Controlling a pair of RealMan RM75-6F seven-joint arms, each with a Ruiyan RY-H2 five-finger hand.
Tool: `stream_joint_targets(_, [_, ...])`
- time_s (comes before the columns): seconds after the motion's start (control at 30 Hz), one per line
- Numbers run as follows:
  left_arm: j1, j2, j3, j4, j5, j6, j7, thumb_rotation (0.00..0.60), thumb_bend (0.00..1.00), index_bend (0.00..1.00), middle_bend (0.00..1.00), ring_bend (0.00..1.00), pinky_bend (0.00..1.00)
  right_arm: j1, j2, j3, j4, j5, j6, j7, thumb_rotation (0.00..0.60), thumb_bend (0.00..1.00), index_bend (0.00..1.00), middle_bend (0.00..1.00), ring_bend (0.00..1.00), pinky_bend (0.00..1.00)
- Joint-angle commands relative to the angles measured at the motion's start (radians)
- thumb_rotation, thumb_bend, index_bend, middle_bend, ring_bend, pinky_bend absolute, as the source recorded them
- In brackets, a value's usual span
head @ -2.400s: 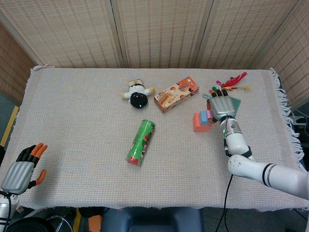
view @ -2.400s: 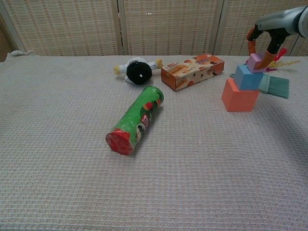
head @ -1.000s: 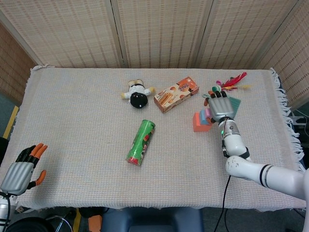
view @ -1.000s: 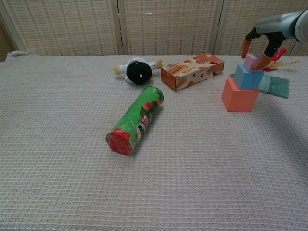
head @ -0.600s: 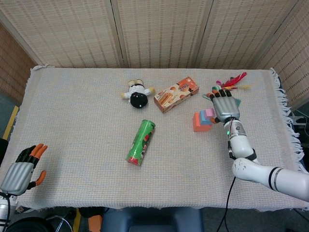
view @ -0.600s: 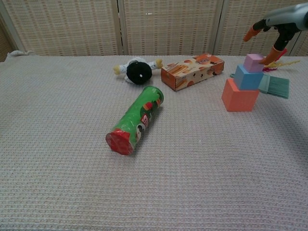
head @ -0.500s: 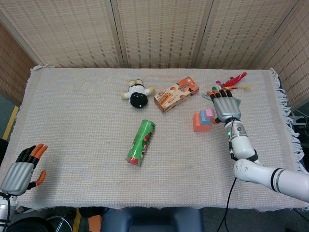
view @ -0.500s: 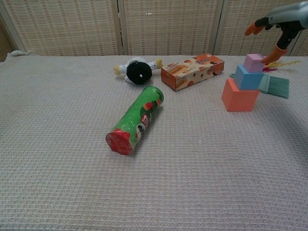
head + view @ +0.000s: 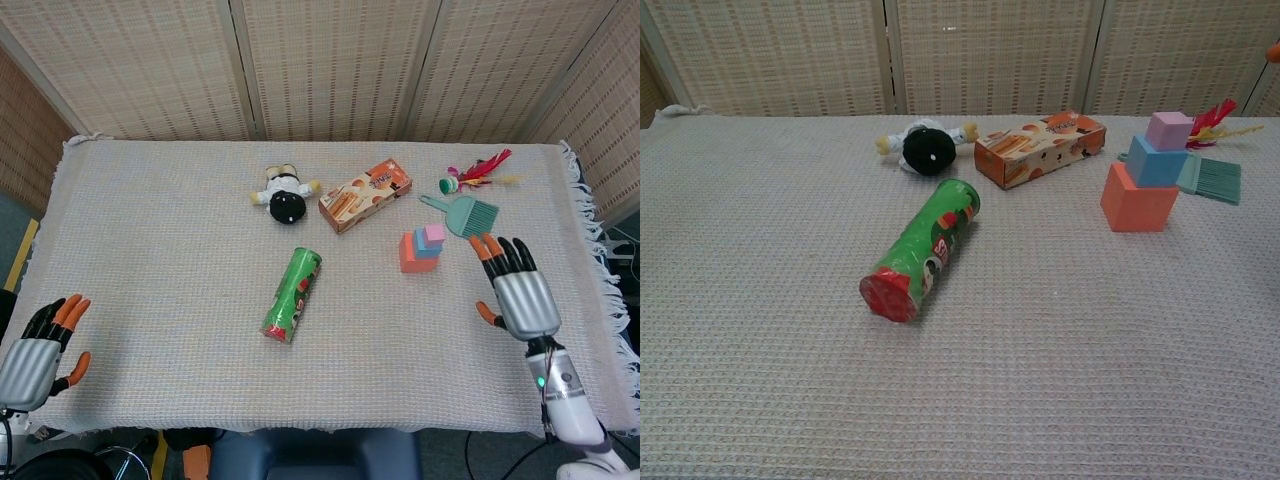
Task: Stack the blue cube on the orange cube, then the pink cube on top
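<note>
I am seeing the three-cube stack standing on the right half of the cloth-covered table (image 9: 150, 230): the large orange cube (image 9: 1138, 203) is sitting on the cloth, the smaller blue cube (image 9: 1156, 161) is resting on its rear part, and the small pink cube (image 9: 1169, 130) is sitting on top of the blue one. My right hand (image 9: 518, 292) is hovering with fingers spread and holding nothing, near the table's front-right part, apart from the stack. My left hand (image 9: 38, 354) is hanging at the front-left corner, fingers apart, holding nothing. A teal brush (image 9: 1212, 179) is lying just beside the stack on its right, with a red feathered toy (image 9: 478, 172) behind it near the far edge. A green cylindrical chip can (image 9: 292, 296) is lying on its side mid-table, an orange snack box (image 9: 365, 194) and a black-and-white plush toy (image 9: 285, 197) beyond it. I am seeing wide bare cloth across the left half.
</note>
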Motion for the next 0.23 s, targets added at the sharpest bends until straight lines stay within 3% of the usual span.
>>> stream_joint_targets(0.03, [0.002,-0.004,0.000,0.002,0.002,0.001,0.003,0.600,0.45,0.00,0.00,0.00,0.10,-0.209,-0.100,-0.129,0.113,-0.209,0.188,0.070,0.600,0.18,0.00,0.00,0.00,0.00])
stream_joint_targets(0.23, [0.000,-0.007,-0.002,0.004,0.006,0.001,0.006,0.600,0.45,0.00,0.00,0.00,0.10,-0.239,-0.073,-0.099,0.086,-0.253,0.194,0.094,0.600,0.18,0.00,0.00,0.00,0.00])
